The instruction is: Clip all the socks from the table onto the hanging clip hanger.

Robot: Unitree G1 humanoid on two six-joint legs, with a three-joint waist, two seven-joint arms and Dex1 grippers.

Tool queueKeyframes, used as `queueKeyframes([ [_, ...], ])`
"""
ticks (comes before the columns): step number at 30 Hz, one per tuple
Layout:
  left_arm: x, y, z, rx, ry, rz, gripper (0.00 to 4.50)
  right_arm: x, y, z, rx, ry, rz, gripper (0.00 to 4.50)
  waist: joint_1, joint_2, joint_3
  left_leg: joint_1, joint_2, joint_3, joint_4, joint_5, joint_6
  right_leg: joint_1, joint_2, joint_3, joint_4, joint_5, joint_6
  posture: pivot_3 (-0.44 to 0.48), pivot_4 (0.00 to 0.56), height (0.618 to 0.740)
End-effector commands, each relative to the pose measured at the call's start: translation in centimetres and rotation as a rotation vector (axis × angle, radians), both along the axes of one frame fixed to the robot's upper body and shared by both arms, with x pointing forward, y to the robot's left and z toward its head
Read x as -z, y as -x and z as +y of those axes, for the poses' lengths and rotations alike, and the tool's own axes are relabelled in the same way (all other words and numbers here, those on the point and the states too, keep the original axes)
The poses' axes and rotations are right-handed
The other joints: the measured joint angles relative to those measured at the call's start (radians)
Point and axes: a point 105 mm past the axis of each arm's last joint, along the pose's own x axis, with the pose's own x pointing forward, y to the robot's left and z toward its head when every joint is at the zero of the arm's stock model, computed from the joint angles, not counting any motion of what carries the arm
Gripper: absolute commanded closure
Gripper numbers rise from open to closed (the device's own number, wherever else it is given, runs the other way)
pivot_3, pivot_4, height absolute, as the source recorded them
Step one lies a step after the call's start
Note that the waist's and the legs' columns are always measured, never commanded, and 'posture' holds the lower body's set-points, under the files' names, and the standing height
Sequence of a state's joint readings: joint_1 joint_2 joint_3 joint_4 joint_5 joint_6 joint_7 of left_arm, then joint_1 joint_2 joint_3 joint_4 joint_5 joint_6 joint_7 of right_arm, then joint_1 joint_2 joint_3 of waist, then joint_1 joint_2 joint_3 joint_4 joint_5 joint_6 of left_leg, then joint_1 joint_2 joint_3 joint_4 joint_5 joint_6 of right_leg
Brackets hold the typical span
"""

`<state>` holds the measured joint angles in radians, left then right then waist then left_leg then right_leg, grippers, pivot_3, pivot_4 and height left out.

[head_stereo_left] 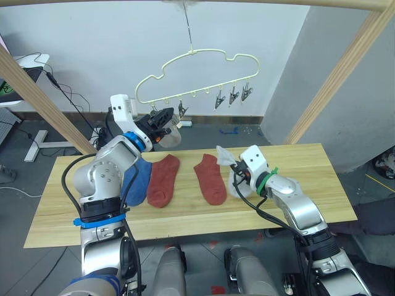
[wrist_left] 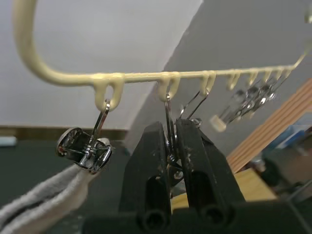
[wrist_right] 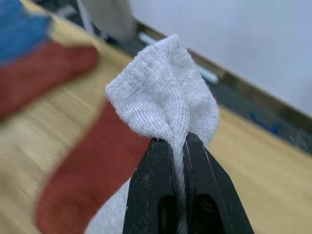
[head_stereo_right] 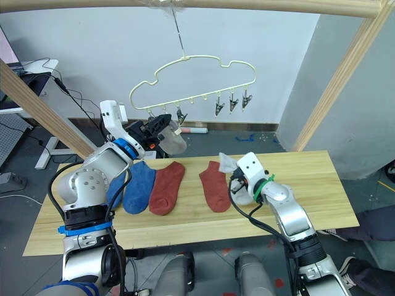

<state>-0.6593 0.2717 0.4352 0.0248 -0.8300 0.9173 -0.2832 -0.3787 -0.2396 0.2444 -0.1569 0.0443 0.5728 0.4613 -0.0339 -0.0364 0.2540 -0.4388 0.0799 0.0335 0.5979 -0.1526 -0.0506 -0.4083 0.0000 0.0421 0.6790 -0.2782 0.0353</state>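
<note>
Clipping step: left gripper (wrist_left: 174,146) fingers squeeze second clip (wrist_left: 171,124) on clip hanger (head_stereo_left: 197,77); right gripper (wrist_right: 179,146) fingers clamp grey sock (wrist_right: 165,105) above desk (head_stereo_left: 308,169), which must rise next.

**Count of items, by kind**

Socks, six in all:
- two blue socks (head_stereo_right: 139,185) (head_stereo_right: 115,192), the second partly behind the left arm
- two rust-red socks (head_stereo_left: 163,179) (head_stereo_left: 210,178)
- two light grey socks: one at the hanger (head_stereo_right: 174,142), one at the right gripper (head_stereo_left: 224,155)

Clip hanger (head_stereo_left: 203,53): one.

Grey metal clips that can be counted, six:
- four free clips (head_stereo_left: 219,100) (head_stereo_left: 233,97) (head_stereo_left: 246,93)
- one sock-holding clip (wrist_left: 84,148)
- one gripped clip (wrist_left: 169,127) between the left gripper's fingers

Whether there are more cannot be told.

Table (head_stereo_left: 308,179): one.

Grippers: two, the left gripper (wrist_left: 168,130) and the right gripper (wrist_right: 178,142).

Wooden poles of the frame: three (head_stereo_left: 37,98) (head_stereo_left: 339,74) (head_stereo_right: 259,5).
</note>
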Motion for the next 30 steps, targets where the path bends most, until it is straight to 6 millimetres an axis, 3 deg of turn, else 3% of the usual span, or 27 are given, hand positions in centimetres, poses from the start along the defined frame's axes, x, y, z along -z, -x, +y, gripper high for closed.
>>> queueKeyframes([
  [1,-0.5,0.6,-0.2,0.057,0.087,0.041,4.45,-3.6,0.6,2.8,-0.075,-0.058,-0.081,4.46,0.000,0.000,0.000,0.000,0.000,0.000,0.000,0.000,0.000,0.000,0.000,0.000,0.000,0.000,0.000,0.011,0.261,0.740],
  [9,-1.1,1.0,-1.1,0.095,0.116,0.049,4.45,-6.5,-0.2,5.7,-0.111,-0.125,-0.134,4.46,0.004,0.000,0.000,-0.001,-0.001,0.000,0.000,0.000,-0.001,0.000,-0.001,-0.001,-0.001,0.000,0.000,0.010,0.254,0.740],
  [30,-1.7,1.1,-0.8,0.062,0.138,0.032,4.45,-6.0,0.3,6.1,-0.145,-0.129,-0.101,4.46,0.006,0.000,0.000,-0.005,-0.001,0.000,0.000,-0.002,-0.003,-0.003,-0.001,-0.002,-0.002,0.000,0.000,0.028,0.262,0.740],
])
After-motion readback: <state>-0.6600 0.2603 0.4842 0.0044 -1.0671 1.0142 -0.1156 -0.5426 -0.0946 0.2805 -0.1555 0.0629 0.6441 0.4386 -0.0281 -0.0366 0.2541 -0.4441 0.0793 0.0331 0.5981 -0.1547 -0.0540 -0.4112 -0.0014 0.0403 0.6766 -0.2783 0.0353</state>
